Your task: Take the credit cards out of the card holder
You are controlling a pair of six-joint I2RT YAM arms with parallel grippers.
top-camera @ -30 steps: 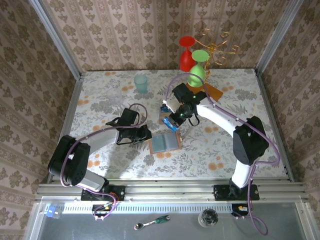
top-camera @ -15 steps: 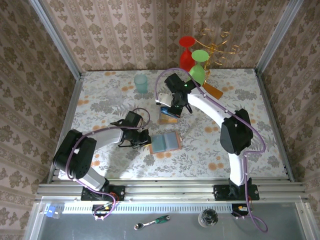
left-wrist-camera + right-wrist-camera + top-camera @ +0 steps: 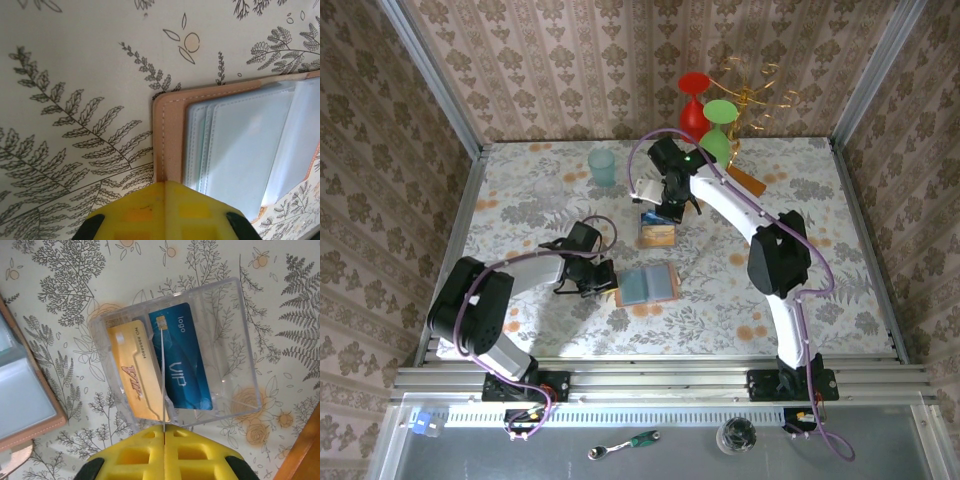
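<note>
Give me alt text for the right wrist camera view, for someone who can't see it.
A clear plastic tray on a fern-print table holds an orange card and a blue VIP card. The right gripper, yellow fingers shut, pinches a third card seen edge-on over the tray; the card holder lies at left.

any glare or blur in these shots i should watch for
Left wrist: white glare on the card holder's clear sleeves; the yellow fingers are blurred. Right wrist: the clear box shows pale reflections, the credit cards inside stay readable; the card in the right gripper is edge-on, only a thin line. Top external: sharp, with a bright band along the table's near edge.
</note>
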